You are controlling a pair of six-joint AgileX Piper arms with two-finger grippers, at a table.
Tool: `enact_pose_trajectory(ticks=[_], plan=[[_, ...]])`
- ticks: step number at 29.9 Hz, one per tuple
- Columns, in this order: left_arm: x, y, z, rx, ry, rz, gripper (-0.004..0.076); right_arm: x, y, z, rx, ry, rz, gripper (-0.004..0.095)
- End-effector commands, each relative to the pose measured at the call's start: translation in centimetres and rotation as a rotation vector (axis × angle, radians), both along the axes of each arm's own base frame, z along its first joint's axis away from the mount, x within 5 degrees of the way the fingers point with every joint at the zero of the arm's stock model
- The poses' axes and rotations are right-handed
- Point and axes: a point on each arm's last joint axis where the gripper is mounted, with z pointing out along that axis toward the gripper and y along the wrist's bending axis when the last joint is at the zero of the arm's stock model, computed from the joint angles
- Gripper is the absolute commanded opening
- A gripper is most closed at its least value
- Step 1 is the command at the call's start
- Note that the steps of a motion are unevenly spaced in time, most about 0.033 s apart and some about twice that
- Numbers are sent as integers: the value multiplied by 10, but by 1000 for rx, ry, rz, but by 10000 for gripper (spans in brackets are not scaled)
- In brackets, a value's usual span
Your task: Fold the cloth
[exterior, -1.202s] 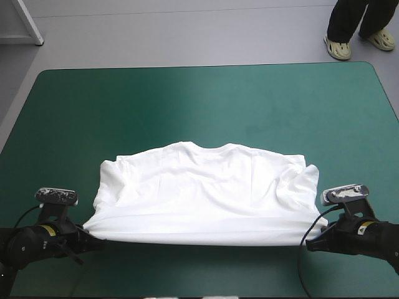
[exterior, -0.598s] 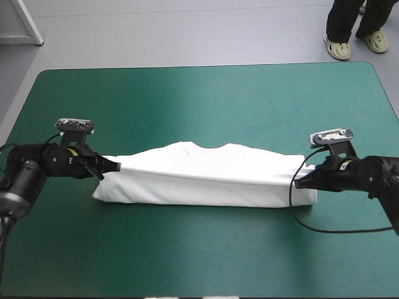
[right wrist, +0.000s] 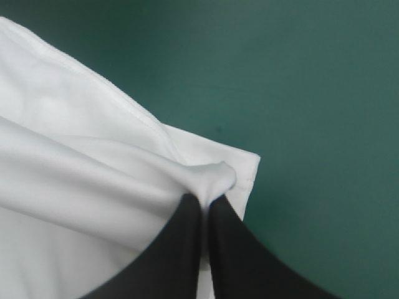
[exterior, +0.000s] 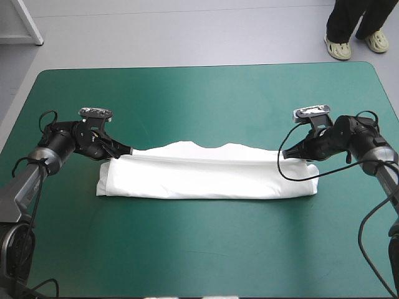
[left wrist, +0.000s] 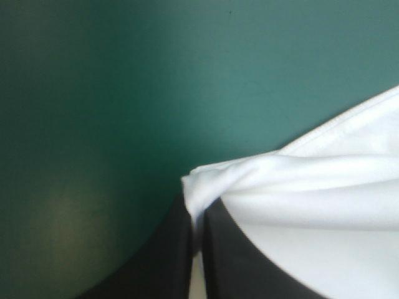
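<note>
The white T-shirt (exterior: 206, 177) lies across the middle of the teal-green table as a long folded band, its collar edge toward the far side. My left gripper (exterior: 129, 151) is shut on the T-shirt at the band's far left corner; the pinched cloth (left wrist: 262, 180) bunches over the black fingertips (left wrist: 218, 249). My right gripper (exterior: 283, 155) is shut on the T-shirt at the far right corner, where a knot of cloth (right wrist: 209, 177) sits atop the black fingers (right wrist: 181, 249). Both grippers hold the folded-over edge low above the lower layer.
Teal-green table cover (exterior: 206, 99) stretches bare beyond the T-shirt toward the far edge, and more of it (exterior: 206, 249) lies on the near side. A black cable loops beside the right wrist.
Both grippers carried the T-shirt's near edge up and over toward the far side. The spread shirt is now a narrow folded band, with the grippers at its far corners.
</note>
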Motion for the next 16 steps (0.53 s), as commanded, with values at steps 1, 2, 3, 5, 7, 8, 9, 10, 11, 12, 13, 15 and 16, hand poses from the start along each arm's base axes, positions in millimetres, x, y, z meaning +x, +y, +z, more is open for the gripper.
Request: enact_pose_trajectory(ticks=[1, 2, 3, 5, 7, 8, 9, 10, 11, 12, 13, 15, 16], plan=[[5, -1, 28, -7, -144, 1, 20, 6, -2, 25, 3, -130, -7, 121], [5, -1, 29, -7, -148, 1, 20, 7, -2, 26, 3, -143, -10, 166], [6, -1, 30, -12, -152, 3, 20, 8, -3, 27, 3, -157, -14, 209], [6, -1, 31, -17, -156, 4, 37, 11, -4, 29, -1, -190, -22, 282], [7, -2, 32, -19, -166, -8, 92, 15, -5, 33, 7, -245, -49, 346], [7, -2, 33, -20, -172, -8, 118, 17, -5, 36, 9, -272, -55, 362], [8, -2, 33, -21, -175, -8, 160, 20, -6, 42, 14, -311, -65, 367], [8, -2, 33, -21, -179, -8, 189, 22, -6, 46, 20, -334, -74, 366], [8, -2, 34, -21, -185, -7, 224, 23, -6, 50, 21, -350, -77, 366], [9, -2, 35, -21, -190, -7, 255, 24, -6, 55, 23, -366, -80, 366], [10, -2, 37, -21, -196, -7, 276, 26, -6, 61, 24, -384, -82, 366], [12, -2, 45, -19, -218, -9, 307, 28, -7, 73, 15, -410, -81, 364], [13, -2, 51, -22, -236, -7, 313, 28, -7, 78, 8, -416, -78, 364]])
